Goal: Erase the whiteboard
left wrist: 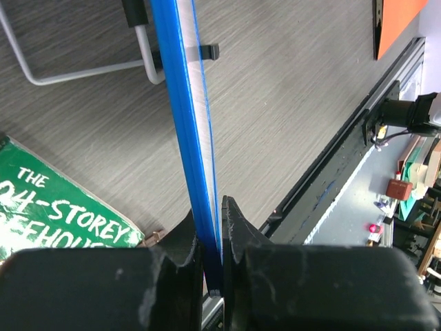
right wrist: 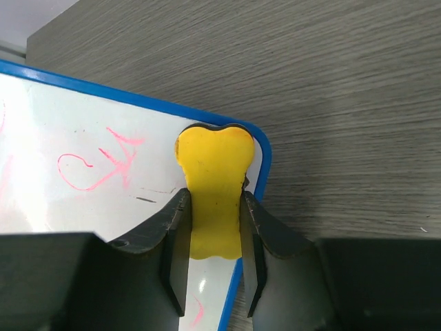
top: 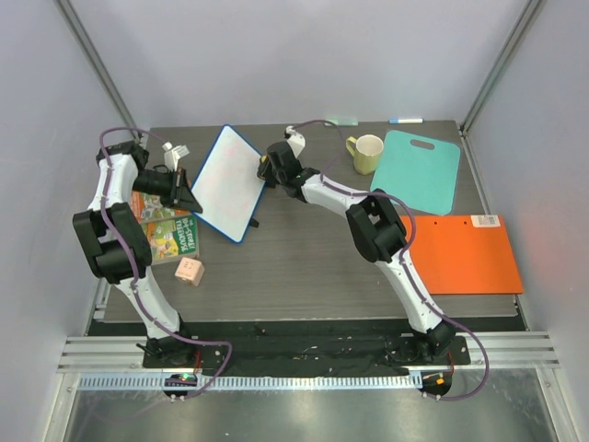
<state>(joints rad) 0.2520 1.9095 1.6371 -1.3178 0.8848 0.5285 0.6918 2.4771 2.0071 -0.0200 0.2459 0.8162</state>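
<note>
Holding the whiteboard [top: 227,182] at a tilt over the rear left of the table [top: 313,267], my left gripper [left wrist: 219,231] is clamped tight on its thin blue rim. My right gripper [right wrist: 213,200] has its jaws partly closed around a yellow eraser [right wrist: 212,165], placed at the board's corner. Pink marks [right wrist: 103,162] are uncleared. Hazard: excess wiping pressure may pivot the board in my narrow edge clamp. A stroke run past the rim would drop the eraser off the surface.
</note>
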